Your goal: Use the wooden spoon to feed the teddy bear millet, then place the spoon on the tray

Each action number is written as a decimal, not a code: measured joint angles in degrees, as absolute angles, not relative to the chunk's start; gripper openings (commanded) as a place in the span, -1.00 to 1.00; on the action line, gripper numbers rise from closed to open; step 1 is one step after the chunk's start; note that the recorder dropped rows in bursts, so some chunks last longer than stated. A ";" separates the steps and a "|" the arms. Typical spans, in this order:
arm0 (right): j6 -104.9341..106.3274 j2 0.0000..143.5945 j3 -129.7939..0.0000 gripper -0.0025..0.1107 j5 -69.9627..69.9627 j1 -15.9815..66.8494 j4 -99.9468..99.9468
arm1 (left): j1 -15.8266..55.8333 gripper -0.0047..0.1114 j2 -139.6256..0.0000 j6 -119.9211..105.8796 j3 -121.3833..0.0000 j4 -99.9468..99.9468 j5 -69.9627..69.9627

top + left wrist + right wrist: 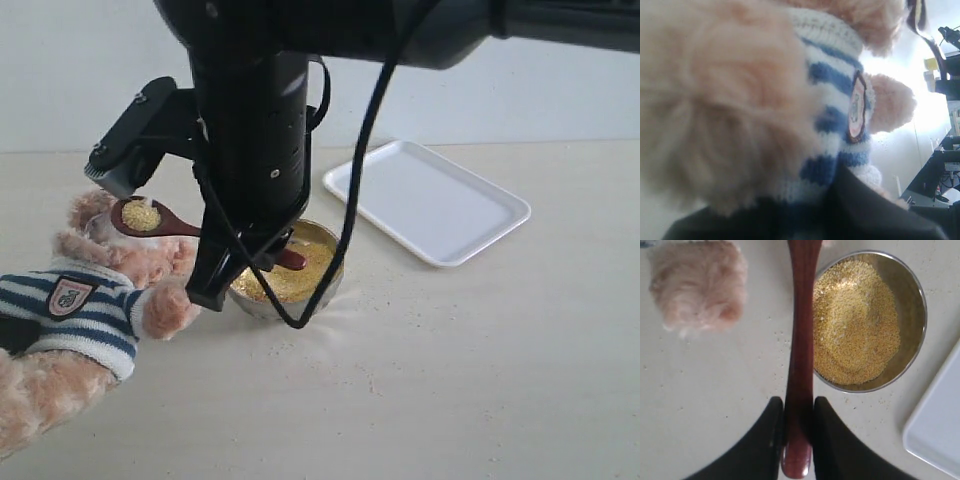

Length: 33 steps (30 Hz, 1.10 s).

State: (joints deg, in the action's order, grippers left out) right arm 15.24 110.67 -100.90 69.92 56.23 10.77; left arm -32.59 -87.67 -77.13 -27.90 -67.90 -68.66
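We see the teddy bear [75, 300] held above the table [450, 380] by the left gripper at the left of the exterior view. Just to its right stands the bowl [255, 305], with the millet [305, 270] in it. The tray [440, 200] lies behind the bowl and to the right, apart from it. The wooden spoon [165, 222] is above the table, reaching from the bear's head to the bowl's rim, its handle between the fingers of the right gripper [799, 407].

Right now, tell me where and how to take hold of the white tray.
Pinch the white tray by its low raised rim, on the long edge facing the steel bowl, from above: one finger inside, one outside. It lies flat and shallow, so likely only the rim offers a hold.
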 measured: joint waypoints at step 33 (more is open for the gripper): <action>14.92 116.79 -103.23 -0.77 67.16 63.37 29.38 | -32.59 -0.81 -87.67 -77.13 -27.90 -67.90 -68.66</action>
